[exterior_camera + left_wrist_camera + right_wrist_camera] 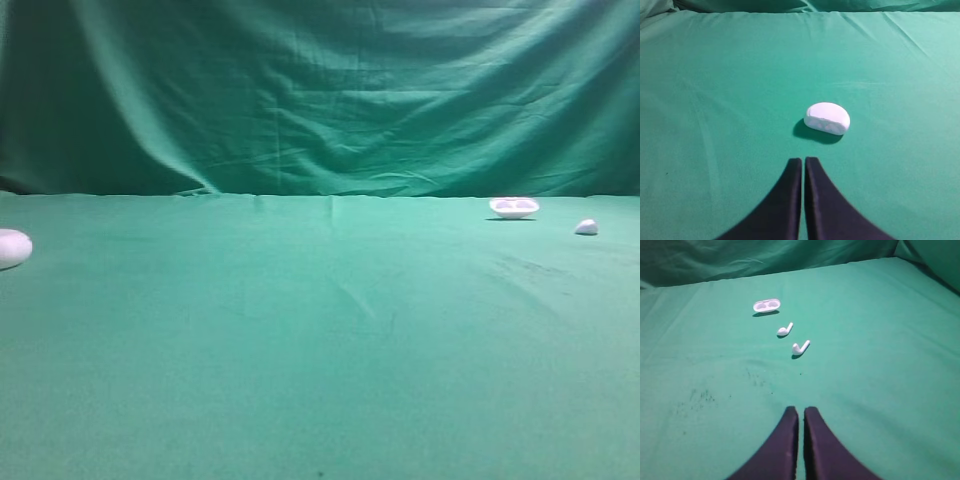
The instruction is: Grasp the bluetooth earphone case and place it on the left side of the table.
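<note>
The white, pebble-shaped bluetooth earphone case (12, 248) lies on the green-clothed table (320, 340) at its far left edge in the exterior high view. In the left wrist view the case (827, 118) rests on the cloth a short way ahead and slightly right of my left gripper (803, 161), which is shut and holds nothing. My right gripper (801, 411) is also shut and empty, low over bare cloth on the right side. Neither gripper shows in the exterior high view.
A shallow white dish with two hollows (766, 305) sits at the back right, seen too as the dish (514, 207). Two loose white earbuds (785, 330) (800, 347) lie in front of it. A small white lump (586, 228) is near the right edge. Green backdrop behind.
</note>
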